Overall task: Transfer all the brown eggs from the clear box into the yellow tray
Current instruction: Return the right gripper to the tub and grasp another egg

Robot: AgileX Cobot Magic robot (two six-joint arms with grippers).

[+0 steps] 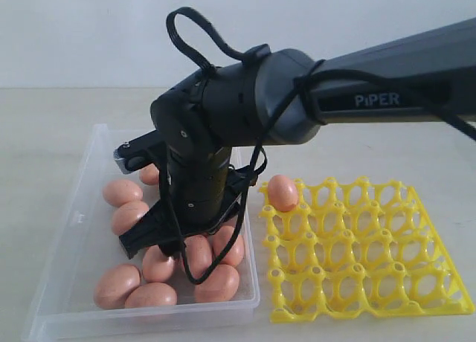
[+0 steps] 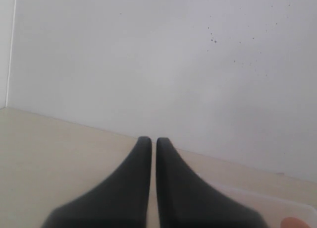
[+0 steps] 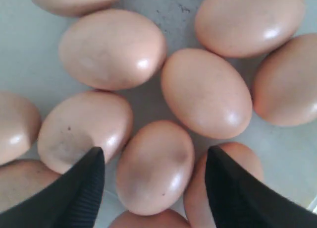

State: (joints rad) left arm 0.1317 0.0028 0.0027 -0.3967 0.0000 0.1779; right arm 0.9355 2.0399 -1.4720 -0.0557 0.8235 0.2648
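Note:
Several brown eggs (image 1: 117,285) lie in the clear box (image 1: 65,234) on the left. One more brown egg (image 1: 282,192) sits in the far-left corner cup of the yellow tray (image 1: 372,282). My right gripper (image 1: 186,236) points down into the box. In the right wrist view this gripper (image 3: 154,156) is open, its fingers either side of one egg (image 3: 153,176) and just above it, with other eggs packed close around. The left gripper (image 2: 154,141) is shut with nothing in it, above the bare table, and the exterior view does not show it.
The tray stands right beside the box's right wall. The right arm (image 1: 387,89) reaches in from the upper right, over the tray. A corner of the box (image 2: 277,205) shows at the edge of the left wrist view. A white wall rises behind the table.

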